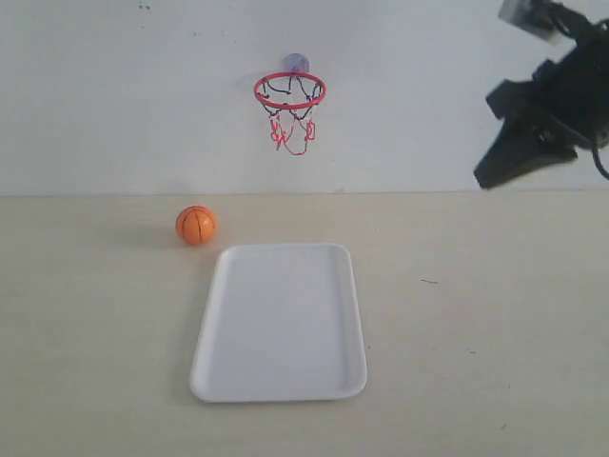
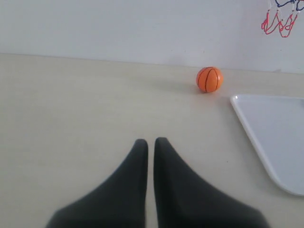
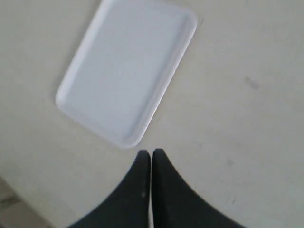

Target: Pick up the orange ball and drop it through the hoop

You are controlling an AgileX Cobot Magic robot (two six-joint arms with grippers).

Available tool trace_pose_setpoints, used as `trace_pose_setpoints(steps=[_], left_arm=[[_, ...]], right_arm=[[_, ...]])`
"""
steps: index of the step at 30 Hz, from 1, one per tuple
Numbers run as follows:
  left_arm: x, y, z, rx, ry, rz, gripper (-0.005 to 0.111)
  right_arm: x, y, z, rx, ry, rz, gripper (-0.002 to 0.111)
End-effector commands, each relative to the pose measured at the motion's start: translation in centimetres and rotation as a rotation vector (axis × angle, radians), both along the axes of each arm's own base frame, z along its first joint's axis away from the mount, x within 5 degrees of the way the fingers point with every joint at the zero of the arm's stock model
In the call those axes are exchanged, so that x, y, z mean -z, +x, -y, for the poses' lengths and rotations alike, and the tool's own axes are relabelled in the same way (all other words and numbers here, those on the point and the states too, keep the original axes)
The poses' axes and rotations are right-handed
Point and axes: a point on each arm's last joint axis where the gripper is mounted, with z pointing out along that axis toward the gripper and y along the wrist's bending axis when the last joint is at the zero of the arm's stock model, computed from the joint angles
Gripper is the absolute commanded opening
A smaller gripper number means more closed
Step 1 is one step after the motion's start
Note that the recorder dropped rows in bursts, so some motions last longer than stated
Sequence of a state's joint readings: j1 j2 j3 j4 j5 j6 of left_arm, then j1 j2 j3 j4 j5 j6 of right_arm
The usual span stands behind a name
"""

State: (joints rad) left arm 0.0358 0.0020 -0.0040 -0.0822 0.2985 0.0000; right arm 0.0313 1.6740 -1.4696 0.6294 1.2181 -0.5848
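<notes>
The orange ball (image 1: 196,226) rests on the beige table, just off the far left corner of the white tray (image 1: 279,381); the left wrist view has the ball (image 2: 209,79) too. On the white wall above the tray hangs the hoop (image 1: 289,92), with its red ring, string net and suction cup. Only the net's bottom (image 2: 280,23) shows in the left wrist view. My left gripper (image 2: 151,141) is shut and empty, low over the table, well short of the ball. High at the right, my right gripper (image 3: 151,152) is shut and empty above the table beside the tray (image 3: 95,121).
Bare beige tabletop (image 1: 476,314) spreads on both sides of the tray. The white wall (image 1: 114,95) rises at the table's far edge. The right arm (image 1: 547,105) hangs dark at the upper right of the exterior view.
</notes>
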Motion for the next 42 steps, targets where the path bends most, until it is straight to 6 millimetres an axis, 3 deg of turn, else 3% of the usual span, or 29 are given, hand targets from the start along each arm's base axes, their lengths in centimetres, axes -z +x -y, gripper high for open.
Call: trace_pose_setpoints(steps=[1, 6, 11, 15, 18, 23, 27, 32, 35, 42], left_arm=[[0.1, 0.0, 0.0, -0.004, -0.010, 0.006, 0.004], [0.1, 0.0, 0.0, -0.004, -0.010, 0.006, 0.004], [0.1, 0.0, 0.0, -0.004, -0.010, 0.006, 0.004], [0.1, 0.0, 0.0, -0.004, -0.010, 0.006, 0.004], [0.1, 0.0, 0.0, -0.004, -0.010, 0.006, 0.004], [0.1, 0.0, 0.0, -0.004, -0.010, 0.006, 0.004], [0.1, 0.0, 0.0, -0.004, -0.010, 0.006, 0.004], [0.1, 0.0, 0.0, -0.004, -0.010, 0.006, 0.004], [0.1, 0.0, 0.0, -0.004, -0.010, 0.006, 0.004], [0.1, 0.0, 0.0, -0.004, -0.010, 0.006, 0.004]], right_arm=[[2.1, -6.3, -0.1, 0.008, 0.034, -0.121, 0.000], [4.3, -9.6, 0.0, 0.010, 0.030, -0.205, 0.000], [5.6, -10.3, 0.0, 0.011, 0.030, -0.257, 0.000], [5.5, -10.4, 0.1, 0.008, 0.019, -0.250, 0.000], [4.2, -11.1, 0.1, 0.006, 0.022, -0.189, 0.000], [-0.6, -12.2, 0.8, 0.258, 0.104, 0.295, 0.000], [-1.7, -15.8, 2.4, 0.492, 0.148, 0.630, 0.000], [0.5, -23.2, 4.5, 0.673, 0.148, 0.945, 0.000], [2.2, -26.2, 4.9, 0.694, 0.159, 1.063, 0.000], [5.1, -29.1, 4.9, 0.667, 0.164, 1.176, 0.000]])
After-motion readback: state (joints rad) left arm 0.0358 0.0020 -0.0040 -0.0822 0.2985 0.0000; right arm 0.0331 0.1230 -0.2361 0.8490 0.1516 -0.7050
